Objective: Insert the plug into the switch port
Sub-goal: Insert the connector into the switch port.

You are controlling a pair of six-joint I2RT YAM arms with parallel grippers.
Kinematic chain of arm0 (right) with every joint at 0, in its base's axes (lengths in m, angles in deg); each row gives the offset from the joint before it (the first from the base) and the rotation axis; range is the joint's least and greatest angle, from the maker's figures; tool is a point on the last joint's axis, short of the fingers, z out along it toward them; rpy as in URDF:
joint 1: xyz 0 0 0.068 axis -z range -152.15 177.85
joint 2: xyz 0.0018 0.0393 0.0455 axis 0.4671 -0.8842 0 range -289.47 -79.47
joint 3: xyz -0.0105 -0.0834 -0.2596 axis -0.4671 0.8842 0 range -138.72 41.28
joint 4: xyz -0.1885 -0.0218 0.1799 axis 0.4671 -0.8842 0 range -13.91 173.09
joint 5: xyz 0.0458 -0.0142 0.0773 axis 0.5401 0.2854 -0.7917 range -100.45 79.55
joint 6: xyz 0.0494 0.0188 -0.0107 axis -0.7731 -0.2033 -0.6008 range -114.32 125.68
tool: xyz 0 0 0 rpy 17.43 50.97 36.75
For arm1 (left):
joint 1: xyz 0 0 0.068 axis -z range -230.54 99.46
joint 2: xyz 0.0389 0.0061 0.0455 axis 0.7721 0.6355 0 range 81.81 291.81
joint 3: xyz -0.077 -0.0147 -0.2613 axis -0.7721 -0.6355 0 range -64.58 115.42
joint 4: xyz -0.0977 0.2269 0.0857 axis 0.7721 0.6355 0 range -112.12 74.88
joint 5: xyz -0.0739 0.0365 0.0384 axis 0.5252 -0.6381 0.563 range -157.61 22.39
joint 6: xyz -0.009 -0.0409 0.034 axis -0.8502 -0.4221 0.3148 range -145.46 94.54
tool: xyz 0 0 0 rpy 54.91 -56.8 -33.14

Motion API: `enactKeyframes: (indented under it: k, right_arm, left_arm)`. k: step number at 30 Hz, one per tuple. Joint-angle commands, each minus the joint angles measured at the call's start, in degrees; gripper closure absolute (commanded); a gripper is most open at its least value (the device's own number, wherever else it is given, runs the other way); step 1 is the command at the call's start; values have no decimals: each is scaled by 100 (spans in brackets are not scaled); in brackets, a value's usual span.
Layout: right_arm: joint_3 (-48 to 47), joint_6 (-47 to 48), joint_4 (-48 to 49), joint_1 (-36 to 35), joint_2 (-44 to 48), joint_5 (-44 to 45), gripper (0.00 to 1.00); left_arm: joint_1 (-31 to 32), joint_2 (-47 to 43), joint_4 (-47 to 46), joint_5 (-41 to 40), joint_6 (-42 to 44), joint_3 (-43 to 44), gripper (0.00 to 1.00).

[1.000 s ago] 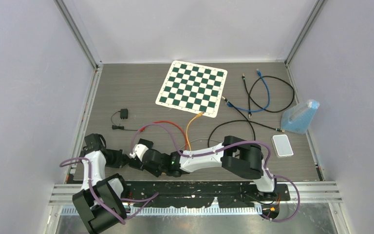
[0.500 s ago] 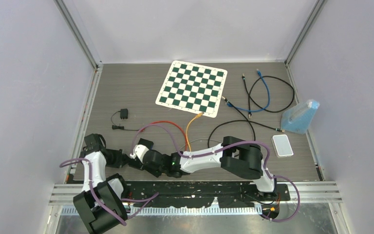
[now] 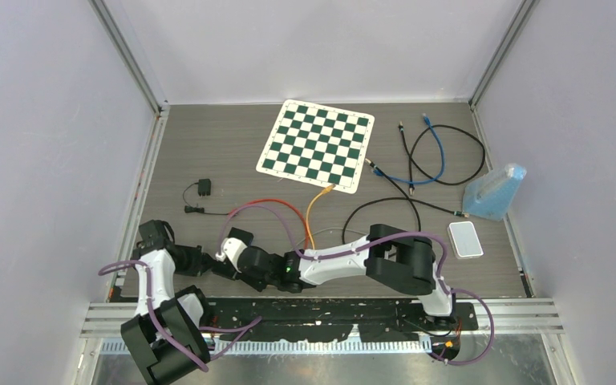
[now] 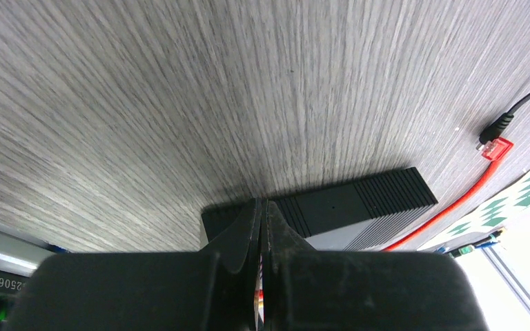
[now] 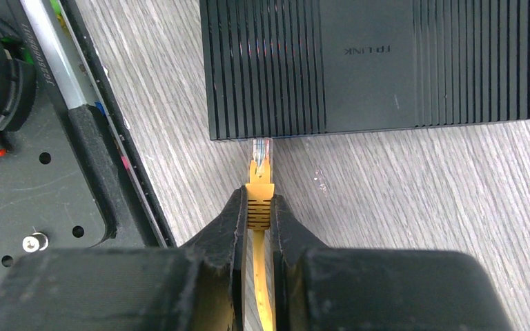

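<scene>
Plug [image 5: 261, 148], pinched at its rear by the right gripper [image 5: 259, 207], points lengthwise toward 12 o'clock, tip just at the switch [image 5: 373, 62] face; left gripper [image 4: 262, 207] fingers pressed together.

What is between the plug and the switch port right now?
Nothing visible. The right gripper holds the plug, whose clear tip reaches the switch's near edge, with only bare table either side. The port opening itself is hidden from view.
</scene>
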Motion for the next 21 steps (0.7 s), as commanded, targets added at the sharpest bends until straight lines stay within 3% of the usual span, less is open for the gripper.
enactKeyframes:
  k: [1,12,21]
  right_arm:
    - [120,99,656,-47,508,17,95]
    - [2,112,637,-47,280,5,95]
    - [36,0,830,-35,239,482,95]
  left_arm:
    - [-27,-92,104,243,13,-10,100]
    - [-25,-109,112,428,-34,-60,100]
    - [-25,-364,300,576,-33,-140,100]
